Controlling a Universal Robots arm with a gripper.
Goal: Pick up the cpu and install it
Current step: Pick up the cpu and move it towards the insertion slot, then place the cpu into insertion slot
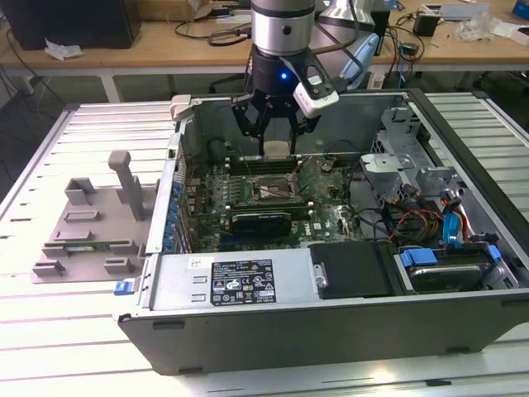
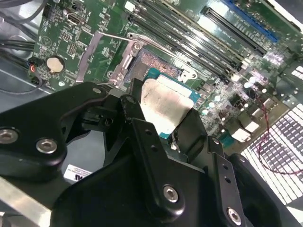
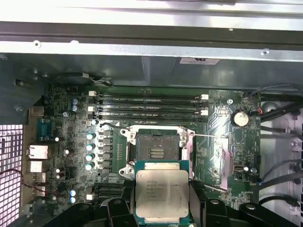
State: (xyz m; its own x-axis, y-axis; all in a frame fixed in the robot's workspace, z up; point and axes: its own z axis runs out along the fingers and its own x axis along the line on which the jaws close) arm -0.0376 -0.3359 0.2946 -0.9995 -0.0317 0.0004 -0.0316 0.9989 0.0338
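My gripper (image 1: 275, 141) hangs inside the open computer case (image 1: 331, 318), near its back wall, and is shut on the cpu (image 1: 275, 150). The cpu (image 3: 161, 194) is a small square chip with a silvery metal top on a green edge, held flat between the black fingers (image 2: 142, 128). It hovers above the motherboard, just off the empty socket (image 3: 156, 148), whose metal load frame and lever stand open. In the second wrist view the cpu (image 2: 164, 102) overlaps one edge of the socket (image 2: 152, 60).
Memory sticks (image 3: 149, 105) lie just beyond the socket and a long black card (image 1: 261, 221) sits in front of it. Cables and drive bays (image 1: 430, 207) crowd the case at the exterior view's right. A grey plastic tray with upright posts (image 1: 91, 223) stands outside at the exterior view's left.
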